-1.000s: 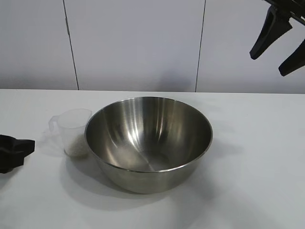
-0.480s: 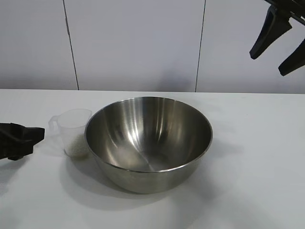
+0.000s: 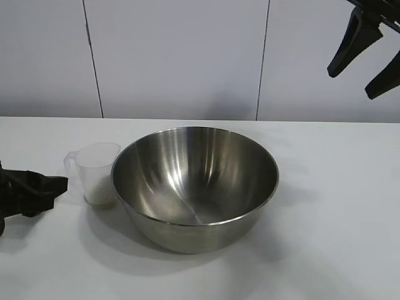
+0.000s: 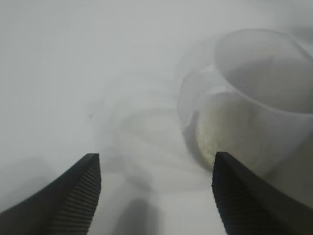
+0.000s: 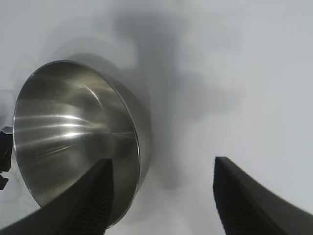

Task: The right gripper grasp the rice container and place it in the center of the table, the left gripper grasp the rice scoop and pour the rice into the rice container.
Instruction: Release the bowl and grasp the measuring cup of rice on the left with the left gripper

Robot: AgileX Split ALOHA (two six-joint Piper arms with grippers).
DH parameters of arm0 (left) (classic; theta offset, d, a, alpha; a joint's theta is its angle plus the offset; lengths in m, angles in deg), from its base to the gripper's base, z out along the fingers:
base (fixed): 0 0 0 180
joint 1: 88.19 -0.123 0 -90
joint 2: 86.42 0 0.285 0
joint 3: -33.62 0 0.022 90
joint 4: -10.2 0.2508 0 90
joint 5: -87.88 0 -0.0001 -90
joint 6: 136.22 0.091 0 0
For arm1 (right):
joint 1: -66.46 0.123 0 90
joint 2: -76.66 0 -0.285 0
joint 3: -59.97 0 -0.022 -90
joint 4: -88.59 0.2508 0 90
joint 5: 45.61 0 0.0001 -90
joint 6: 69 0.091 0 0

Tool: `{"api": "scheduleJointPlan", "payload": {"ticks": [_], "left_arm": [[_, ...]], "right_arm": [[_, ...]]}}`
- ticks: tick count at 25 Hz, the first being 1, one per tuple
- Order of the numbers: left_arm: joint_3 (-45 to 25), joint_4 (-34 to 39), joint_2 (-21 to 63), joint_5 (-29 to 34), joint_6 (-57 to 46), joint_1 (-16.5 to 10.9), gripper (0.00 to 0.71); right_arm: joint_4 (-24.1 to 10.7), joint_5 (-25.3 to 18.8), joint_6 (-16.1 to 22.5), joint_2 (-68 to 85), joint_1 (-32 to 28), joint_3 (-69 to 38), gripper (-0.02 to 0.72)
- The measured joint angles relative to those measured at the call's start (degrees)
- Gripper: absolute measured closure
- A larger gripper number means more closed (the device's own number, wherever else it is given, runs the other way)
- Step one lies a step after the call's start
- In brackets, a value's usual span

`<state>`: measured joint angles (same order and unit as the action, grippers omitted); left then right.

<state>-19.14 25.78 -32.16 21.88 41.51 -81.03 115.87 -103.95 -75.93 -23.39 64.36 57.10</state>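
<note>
Exterior view: left pincer spread near rice scoop; right pincer spread, raised.

A plain pale wall rises behind the counter. Two thin dark vertical seams divide it into wide panels, and a soft shadow lies along its base.

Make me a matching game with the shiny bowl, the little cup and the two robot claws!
Things:
1. big round shiny steel bowl
2. small clear plastic cup
3. black left tool
4. black right tool

Places:
A. high above the white table
B. low, beside the cup's handle
C. middle of the table
D. touching the bowl's side, rice inside

Pairs: 1-C, 2-D, 3-B, 4-A
</note>
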Motion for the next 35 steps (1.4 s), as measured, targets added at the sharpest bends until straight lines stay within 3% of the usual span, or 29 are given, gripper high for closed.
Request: {"api": "scheduleJointPlan", "payload": {"ticks": [14,35], "left_arm": [[0.41,0.32,-3.06,0.01,0.00,0.00,0.235],[7.47,0.32,-6.61,0.01,-1.70,0.00,0.235]], "right_arm": [[0.10,0.46,0.00,0.00,0.00,0.00,0.291],[0.21,0.83,0.00,0.00,0.00,0.00,0.291]]}}
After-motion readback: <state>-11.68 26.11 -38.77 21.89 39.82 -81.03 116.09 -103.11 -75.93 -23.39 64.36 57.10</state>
